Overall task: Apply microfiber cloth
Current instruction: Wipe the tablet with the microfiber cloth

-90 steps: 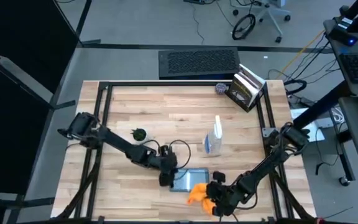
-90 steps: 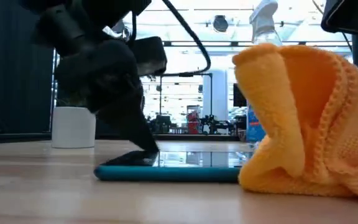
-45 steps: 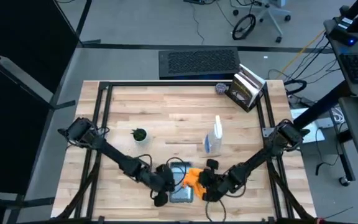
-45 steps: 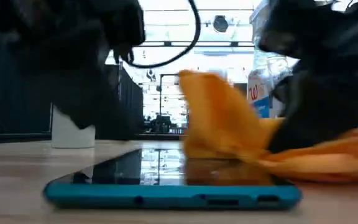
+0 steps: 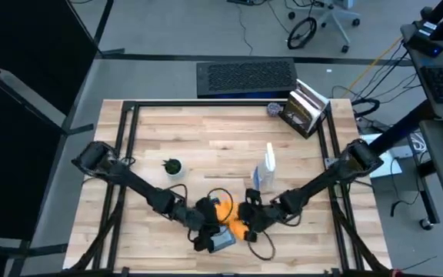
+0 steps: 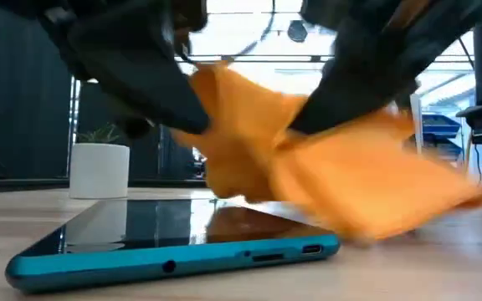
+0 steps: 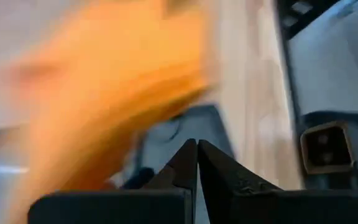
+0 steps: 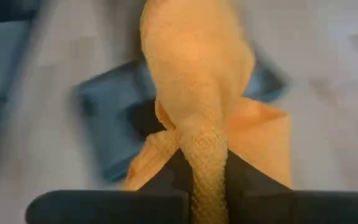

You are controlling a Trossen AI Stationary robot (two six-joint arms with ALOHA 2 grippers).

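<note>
microfiber cloth [image 8: 194, 81] pinched in right gripper [image 8: 205, 177], held up above tablet [image 6: 174, 242]; left gripper [image 7: 197, 163] clenched empty beside it

Two dark arms reach from the table's left and right edges toward the front middle, their wrists close together. The left arm stretches low across the table, its elbow bent near the surface; the left gripper [image 5: 208, 223] sits at the near front, and in its wrist view the two fingers [image 7: 191, 163] press together tip to tip. The right arm slants in from the right edge, and the right gripper [image 5: 246, 219] lies just beside the left one, its fingers [image 8: 244, 177] clamped on a fold of the cloth [image 8: 194, 68].
</note>
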